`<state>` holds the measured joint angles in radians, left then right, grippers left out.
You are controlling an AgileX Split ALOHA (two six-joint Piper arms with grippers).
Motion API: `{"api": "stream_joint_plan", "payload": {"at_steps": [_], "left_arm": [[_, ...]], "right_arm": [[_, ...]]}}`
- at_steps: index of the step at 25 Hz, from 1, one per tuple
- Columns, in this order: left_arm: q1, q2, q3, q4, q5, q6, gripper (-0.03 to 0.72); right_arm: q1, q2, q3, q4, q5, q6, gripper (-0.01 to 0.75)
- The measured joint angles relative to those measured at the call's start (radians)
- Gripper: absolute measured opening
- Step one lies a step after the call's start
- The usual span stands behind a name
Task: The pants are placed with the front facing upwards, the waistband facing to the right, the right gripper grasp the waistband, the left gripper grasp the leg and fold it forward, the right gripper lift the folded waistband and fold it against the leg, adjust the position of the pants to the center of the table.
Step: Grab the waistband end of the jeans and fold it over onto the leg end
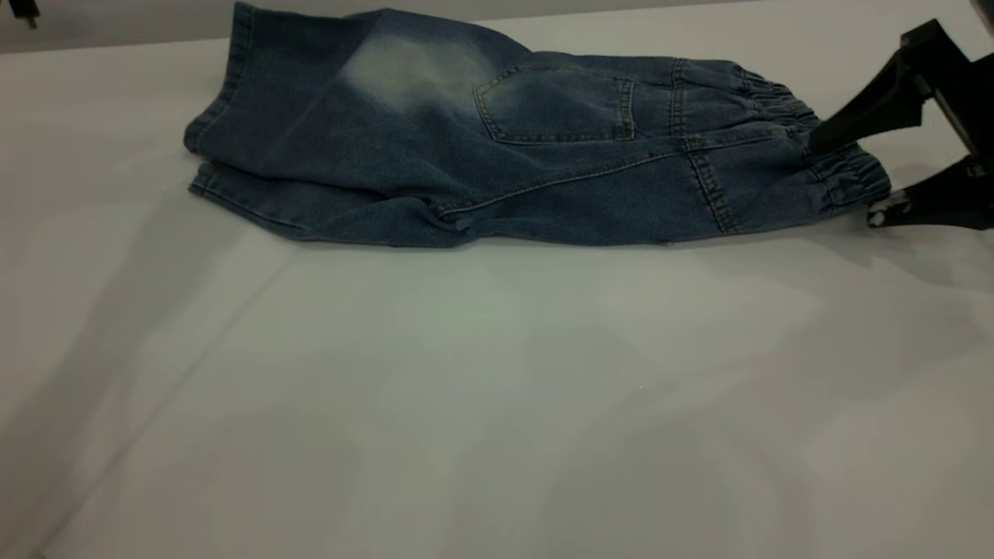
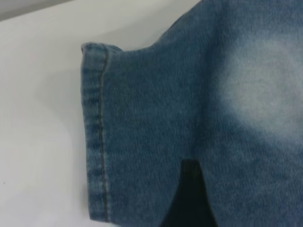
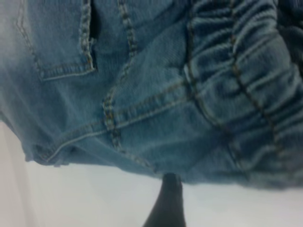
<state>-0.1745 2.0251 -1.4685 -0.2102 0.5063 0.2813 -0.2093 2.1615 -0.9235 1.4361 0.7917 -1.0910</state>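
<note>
A pair of short blue denim pants lay on a large white surface, toward its far side. They were folded lengthwise, one leg on top of the other, with a back pocket facing up and a pale faded patch on the upper leg. The leg hems pointed to the left in the exterior view. The gathered elastic waistband pointed to the right.

The right end effector sat at the right edge of the exterior view. It was spread open around the waistband. One black finger rested on top of the ruched fabric, and the other finger lay low, just beside the waistband's end near the surface. It had not closed on the cloth. In the right wrist view, the waistband filled the right part of the frame, with a single dark fingertip over the white surface just past the denim's edge.

The left wrist view looked down on the stitched leg hem and the faded patch. A dark, blurred finger of the left end effector lay over the denim. Whether that one was open or closed could not be told.
</note>
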Motion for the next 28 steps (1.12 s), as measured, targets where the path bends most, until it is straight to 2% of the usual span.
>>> {"api": "stream_joint_plan", "payload": {"at_steps": [28], "left_arm": [[0.000,0.000,0.000,-0.003,0.014,-0.001,0.510]], "right_arm": [[0.000,0.073,-0.147,0.013,0.001,-0.034,0.591]]}}
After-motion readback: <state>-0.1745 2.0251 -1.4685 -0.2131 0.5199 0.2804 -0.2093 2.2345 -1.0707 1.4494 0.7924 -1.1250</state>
